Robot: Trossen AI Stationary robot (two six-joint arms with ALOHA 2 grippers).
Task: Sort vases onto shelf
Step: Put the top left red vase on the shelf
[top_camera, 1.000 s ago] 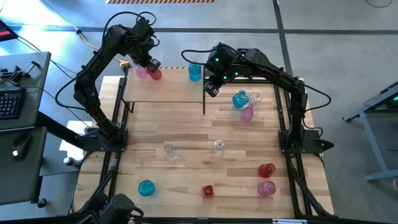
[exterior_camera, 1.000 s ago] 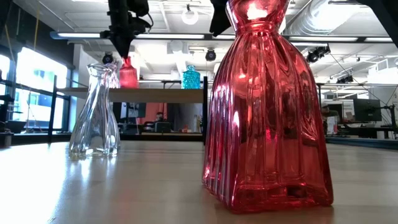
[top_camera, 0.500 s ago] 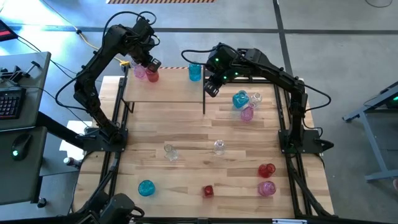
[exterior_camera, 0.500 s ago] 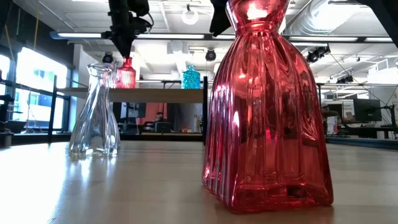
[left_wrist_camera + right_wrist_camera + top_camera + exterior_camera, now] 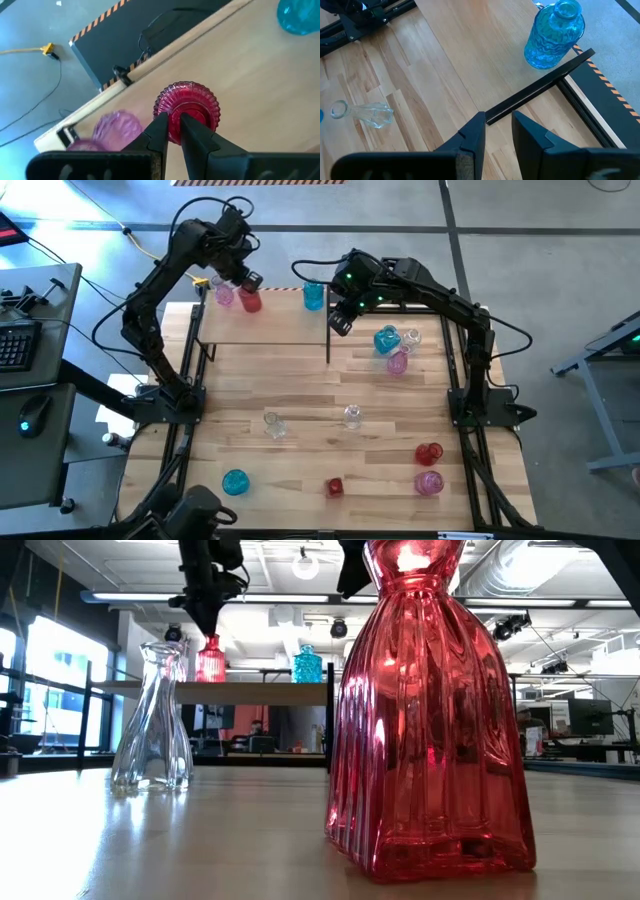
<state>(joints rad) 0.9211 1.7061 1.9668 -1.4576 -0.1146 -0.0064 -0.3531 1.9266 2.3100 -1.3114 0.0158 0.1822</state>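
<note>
the left gripper (image 5: 172,131) is pinched nearly closed on the rim of the red vase (image 5: 187,107), standing on the shelf (image 5: 270,325) just beside a pink vase (image 5: 116,127). a crooked release could tip it into that neighbour.

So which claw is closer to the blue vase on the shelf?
Right. The right claw hovers just off the shelf's edge near the blue vase; the left claw is farther along the shelf, gripping the red vase.
</note>
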